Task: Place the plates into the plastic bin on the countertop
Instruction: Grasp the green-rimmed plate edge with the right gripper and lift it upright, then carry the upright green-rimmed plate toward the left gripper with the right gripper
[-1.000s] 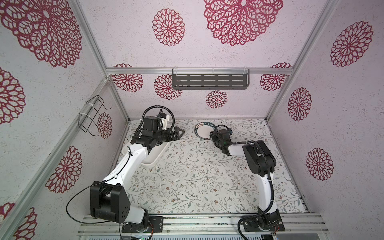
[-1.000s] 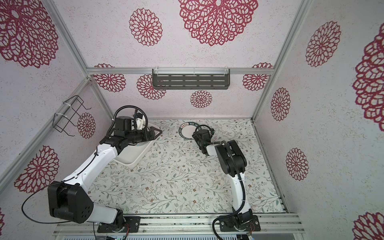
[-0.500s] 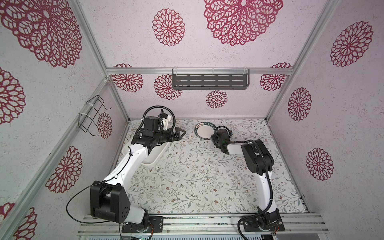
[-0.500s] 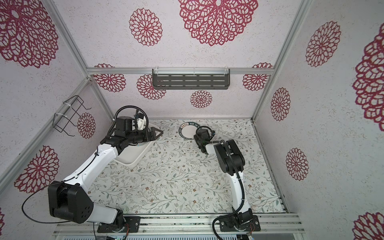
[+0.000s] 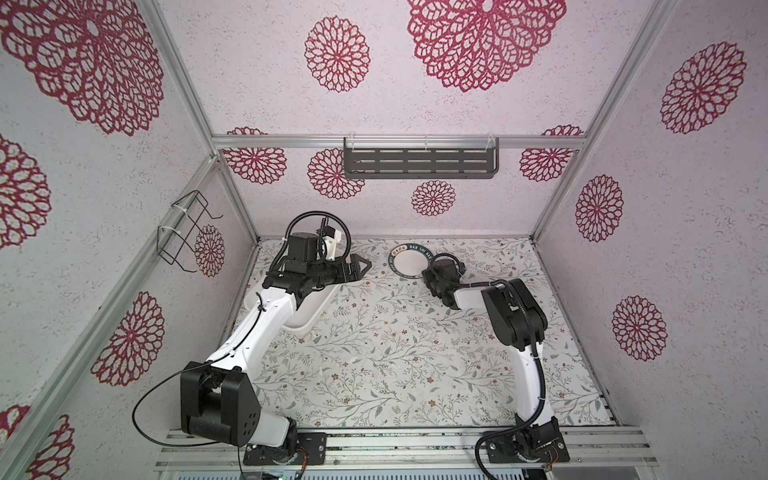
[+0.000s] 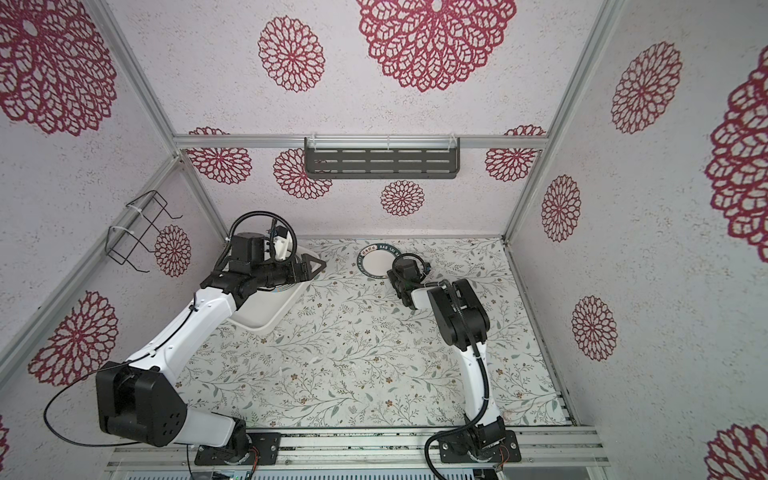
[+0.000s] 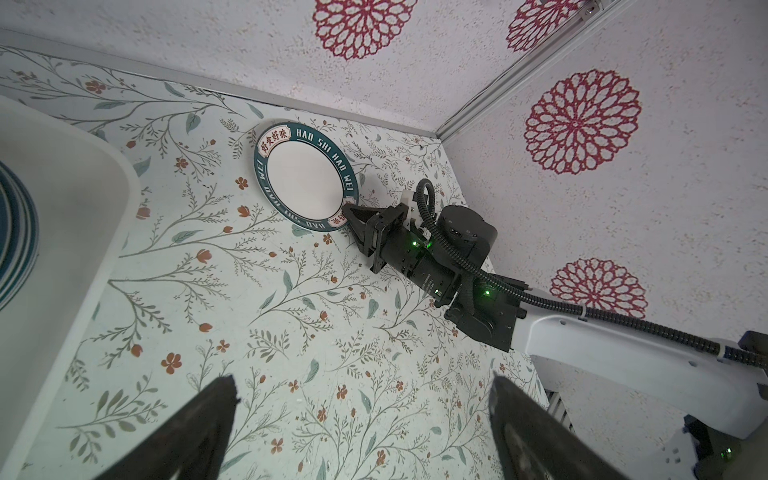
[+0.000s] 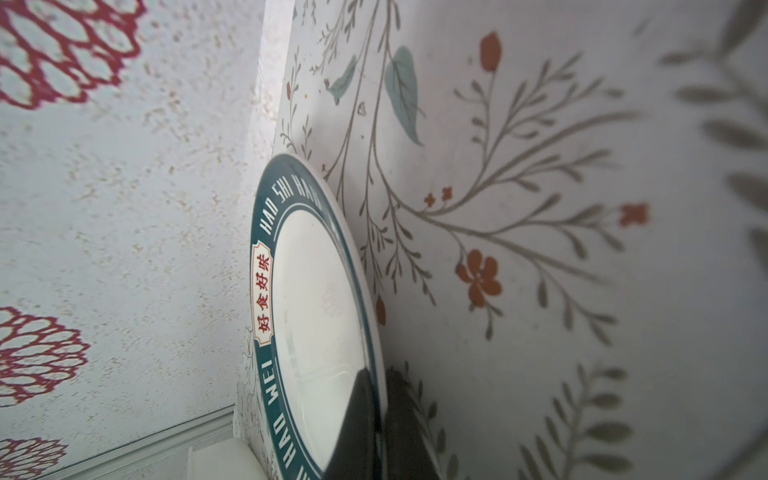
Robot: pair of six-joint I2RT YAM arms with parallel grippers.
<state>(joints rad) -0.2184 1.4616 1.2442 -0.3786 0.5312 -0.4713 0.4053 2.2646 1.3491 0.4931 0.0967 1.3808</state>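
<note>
The right gripper (image 7: 348,211) pinches the near rim of the teal-rimmed plate (image 7: 305,178), one finger above and one below. The plate lies on the countertop (image 5: 395,353) by the back wall, well apart from the plastic bin (image 5: 309,318). Raise the gripped edge first, hold the plate level, and clear the bin rim before release. The bite appears shallow. The left gripper (image 7: 361,380) hangs near the bin, fingers spread wide and empty.

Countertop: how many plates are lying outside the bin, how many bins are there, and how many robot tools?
Plates outside the bin: 1, the teal-rimmed plate on the countertop, pinched at its rim by the right tool.
Bins: 1, the white plastic bin.
Robot tools: 2, the right tool and the open left tool.
Total: 4.
</note>
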